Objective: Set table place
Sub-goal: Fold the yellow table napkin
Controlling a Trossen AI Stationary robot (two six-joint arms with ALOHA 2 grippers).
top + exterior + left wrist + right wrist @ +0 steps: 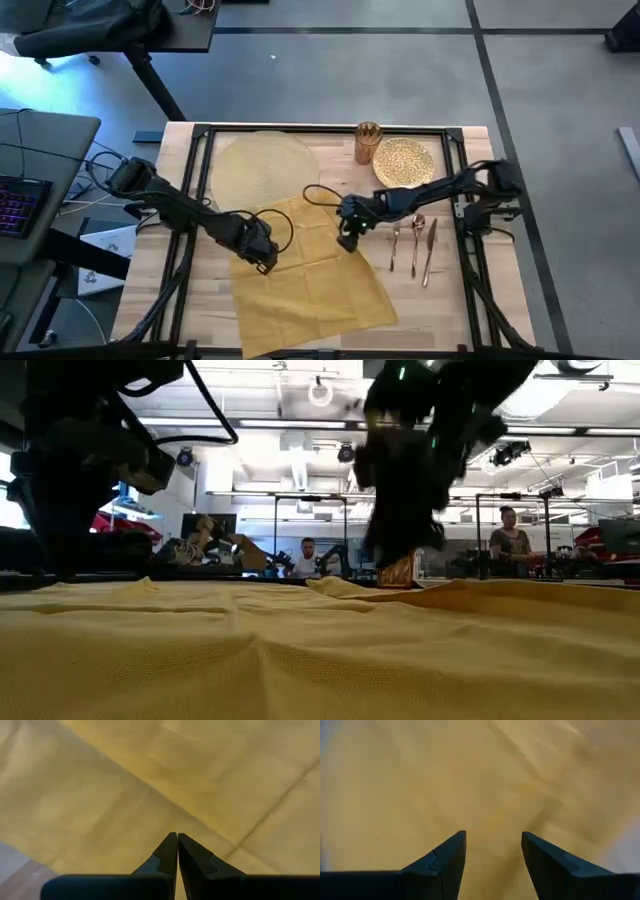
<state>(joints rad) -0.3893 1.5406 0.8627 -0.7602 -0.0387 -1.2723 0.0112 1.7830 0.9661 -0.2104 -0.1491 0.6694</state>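
Both claws hang over the yellow cloth [300, 270] at the table's [470, 310] front-middle. The left gripper [265, 262] is pressed together and the right gripper [347, 243] spread. The placemat [262, 168] lies toward the far edge, nearer the left arm.

The floor [400, 70] around the work area is grey, crossed by dark seam lines. A black desk [150, 25] stands at the far left, with an office chair [70, 30] beside it. A keyboard [20, 205] lit in purple lies on a grey desk [40, 150] at the left edge. Level across the room, long ceiling light strips [300, 425] run over an open workshop. Two people [510, 540] sit or stand far back among black metal frames [310, 510].
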